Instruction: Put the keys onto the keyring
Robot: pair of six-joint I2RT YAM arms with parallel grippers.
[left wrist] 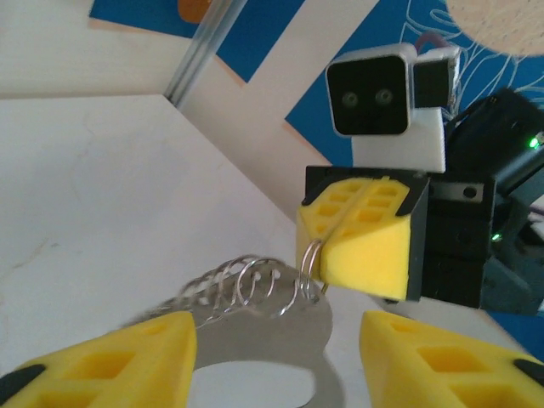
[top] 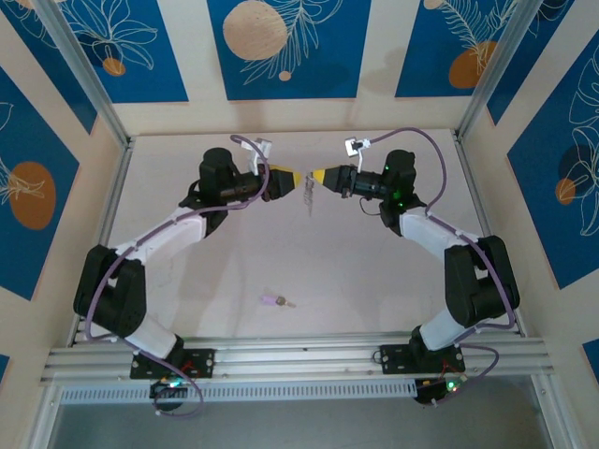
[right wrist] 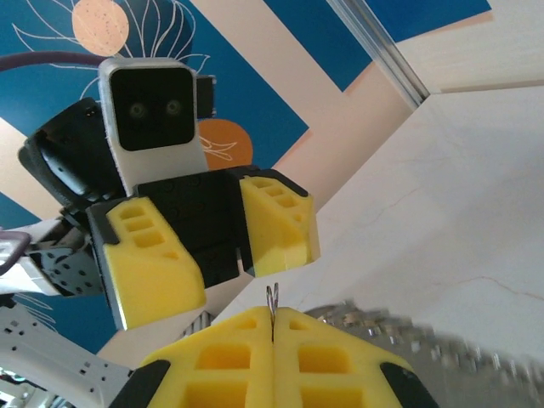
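I found the right gripper (right wrist: 272,344) clamped shut on a thin wire of the keyring (left wrist: 255,293), holding it in the air. Directly opposite its tips stood the left gripper (top: 296,179), jaws apart, fingertips just short of the hanging ring and, as far as I could see, not pressing it. The lilac-headed key (top: 278,301) lay untouched on the table (top: 374,271), well below both tools and back towards the arm bases. I judged the step in hand to be a second hold on the ring. Done well, the left jaws would close squarely on the loop just beside the right tips, without dragging it sideways.
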